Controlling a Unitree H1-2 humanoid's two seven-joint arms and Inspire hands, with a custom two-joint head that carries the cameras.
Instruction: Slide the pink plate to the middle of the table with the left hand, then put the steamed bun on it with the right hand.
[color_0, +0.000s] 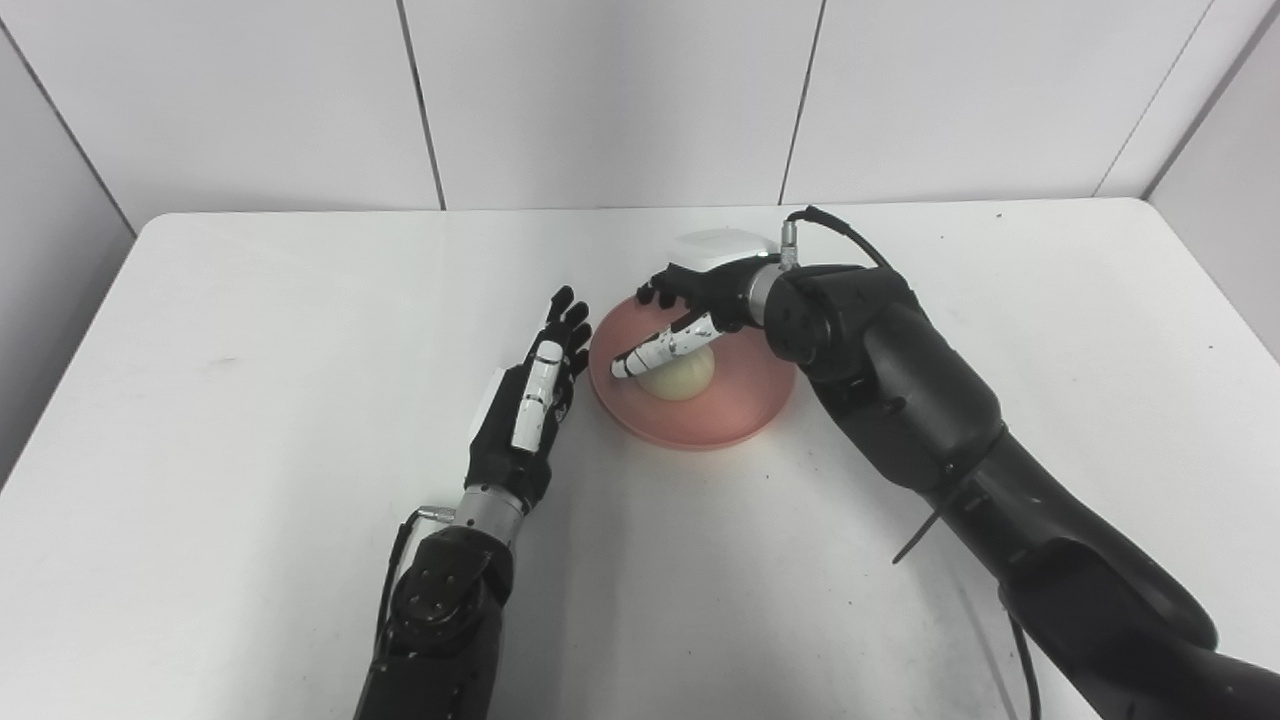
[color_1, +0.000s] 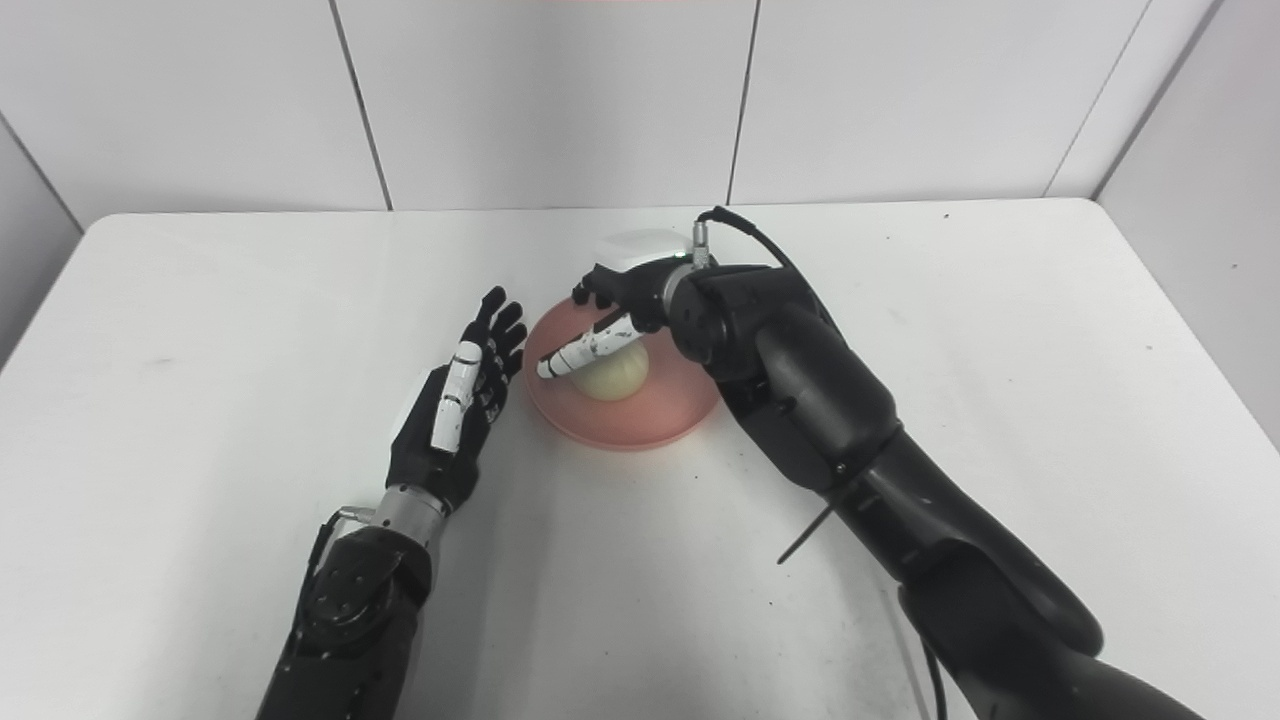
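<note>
Steamed bun (color_0: 680, 375) sits on the pink plate (color_0: 735, 410), pale and round, a little left of the plate's middle. Plate lies flat on the white counter (color_0: 250, 330), roughly mid-counter, slightly toward the far side.

Right robot hand (color_0: 695, 295) is over the far-left part of the plate, arm coming in from the near right and bending across the plate's right rim. Its white-backed thumb lies across the top of the bun, touching it or just above; dark fingers (color_0: 662, 290) curl at the plate's far rim. Fingers look partly spread, not wrapped round the bun, but the underside of the grip is hidden by the hand itself, so whether it holds the bun or has let go: cannot tell.

Left robot hand (color_1: 455, 405) rests just left of the plate, palm side turned toward it, fingers straight and held apart, pointing to the far side. Holds nothing. Fingertips (color_1: 505, 325) are just beside the plate's left rim; contact with the rim is not clear from either view. Left forearm runs back toward the near edge of the counter.

A black cable loops off the right wrist (color_0: 830, 225) on the far side. White tiled wall (color_0: 600, 100) behind the counter.
</note>
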